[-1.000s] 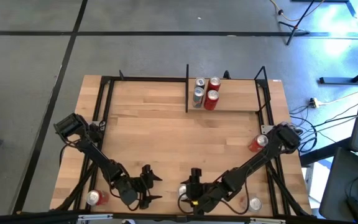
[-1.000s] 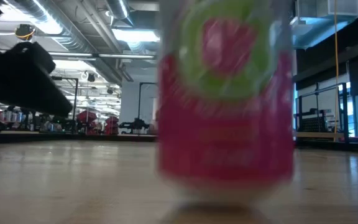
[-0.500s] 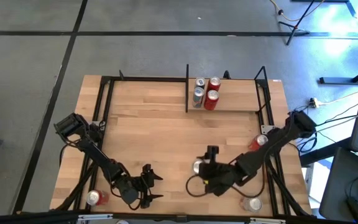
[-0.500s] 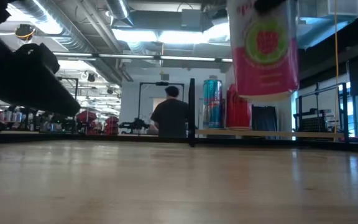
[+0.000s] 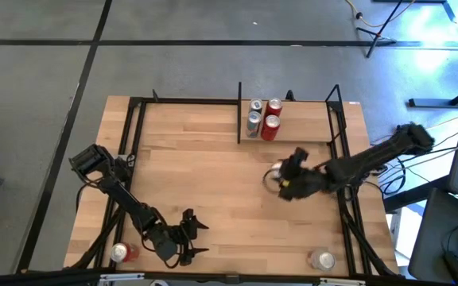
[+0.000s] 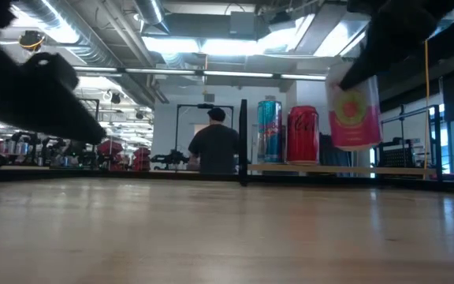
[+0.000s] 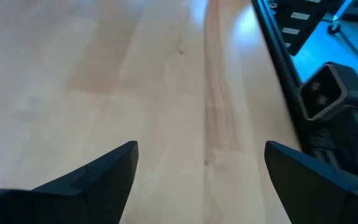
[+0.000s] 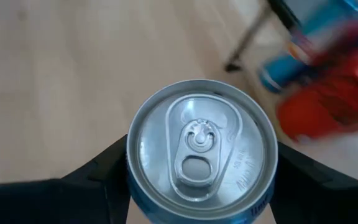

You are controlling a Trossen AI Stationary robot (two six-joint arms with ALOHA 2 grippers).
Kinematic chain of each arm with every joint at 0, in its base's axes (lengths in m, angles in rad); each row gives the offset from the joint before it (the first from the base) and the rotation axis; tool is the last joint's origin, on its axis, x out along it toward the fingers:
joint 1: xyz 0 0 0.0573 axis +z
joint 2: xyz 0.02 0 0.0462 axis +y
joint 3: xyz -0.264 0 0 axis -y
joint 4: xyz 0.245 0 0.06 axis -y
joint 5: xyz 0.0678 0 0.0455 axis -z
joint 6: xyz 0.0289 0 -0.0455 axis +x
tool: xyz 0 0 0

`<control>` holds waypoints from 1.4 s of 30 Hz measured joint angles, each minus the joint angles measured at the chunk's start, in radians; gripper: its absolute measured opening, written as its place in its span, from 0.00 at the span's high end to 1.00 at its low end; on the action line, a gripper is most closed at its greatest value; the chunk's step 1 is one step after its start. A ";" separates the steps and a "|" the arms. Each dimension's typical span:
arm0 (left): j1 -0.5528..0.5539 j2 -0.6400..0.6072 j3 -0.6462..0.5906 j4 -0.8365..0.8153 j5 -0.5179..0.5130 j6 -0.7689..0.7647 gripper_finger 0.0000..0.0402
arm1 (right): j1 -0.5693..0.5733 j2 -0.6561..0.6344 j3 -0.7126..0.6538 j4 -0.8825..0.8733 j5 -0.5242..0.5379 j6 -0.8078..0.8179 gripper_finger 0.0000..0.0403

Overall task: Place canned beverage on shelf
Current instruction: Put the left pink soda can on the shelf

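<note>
The fingers (image 8: 114, 165) of the right gripper (image 5: 281, 179) are clamped on a can (image 8: 201, 146), one on each side of its body just below the rim, with the silver lid and pull tab facing the wrist camera. In the low view the can (image 6: 354, 106) hangs upright, clear of the worktop (image 5: 197, 183), its pink label with a green and red fruit mark showing under the dark arm. From above, the right gripper sits right of centre on the worktop, a little nearer than the shelf (image 5: 300, 135), so the can is near the bay's front edge but not yet over the plank.

The shelf lies at the far side, right of centre, bounded by thin black uprights. Four cans (image 5: 263, 118) already stand at its left end: two silver-topped ones and two red ones. The rest of the plank to their right is bare.

The left gripper (image 5: 193, 237) waits near the front edge on the left, its fingers (image 7: 101, 171) spread apart with nothing between them.

By my reading, the pick-up and lift are done and the carry is well along. What remains is to bring the can over the plank beside the standing four, lower it upright and let go. Two more cans rest at the near edge: one at the left (image 5: 118, 253), one at the right (image 5: 322, 259).
</note>
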 joint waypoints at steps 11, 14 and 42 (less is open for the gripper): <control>0.074 0.000 0.000 -0.006 0.058 0.159 0.16 | -0.276 -0.362 -0.158 0.008 0.032 -0.086 0.36; 0.081 0.000 0.000 -0.004 0.090 0.233 0.16 | -0.403 -0.378 -0.160 0.014 -0.020 -0.150 0.36; 0.215 -0.012 0.000 -0.114 0.202 0.487 0.16 | -1.228 -0.241 -0.249 0.426 -0.900 -0.668 0.36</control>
